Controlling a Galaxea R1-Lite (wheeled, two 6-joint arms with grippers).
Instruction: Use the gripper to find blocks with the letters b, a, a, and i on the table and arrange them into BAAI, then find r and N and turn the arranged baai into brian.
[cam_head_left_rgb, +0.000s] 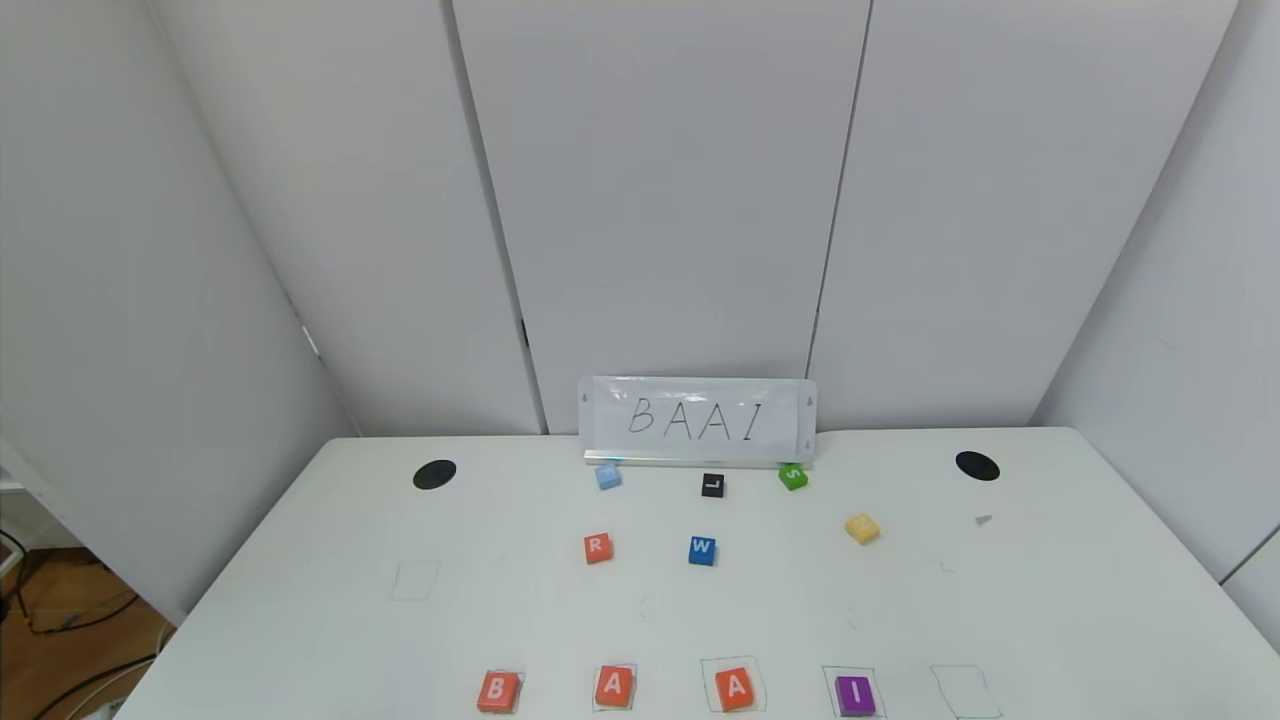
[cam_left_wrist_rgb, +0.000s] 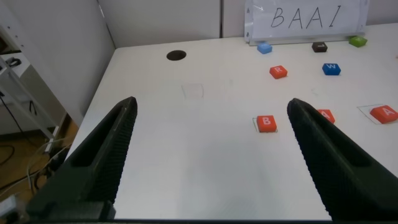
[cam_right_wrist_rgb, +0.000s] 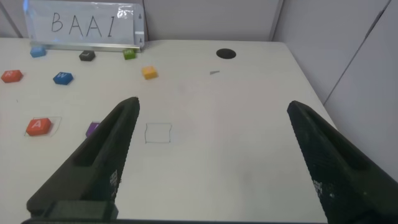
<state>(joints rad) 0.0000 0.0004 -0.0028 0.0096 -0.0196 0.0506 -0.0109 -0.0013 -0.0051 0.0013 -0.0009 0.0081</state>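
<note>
1. The large white tabletop (cam_head_left_rgb: 300, 620) looks smooth and matt, with thin pen-drawn squares on it.
2. The small orange-red, purple and blue square letter blocks (cam_head_left_rgb: 614, 686) look like matt foam or soft plastic (which one cannot be told), with white printed letters.
3. The white paper sign (cam_head_left_rgb: 697, 420) sits under a glossy clear plastic cover that catches glare.
4. The left gripper's (cam_left_wrist_rgb: 211, 155) dark fingers (cam_left_wrist_rgb: 106, 155) look like matt black plastic with ribbed inner faces.
5. The grey wall panels (cam_head_left_rgb: 660, 200), far beyond both pincers, look smooth and matt.
</note>
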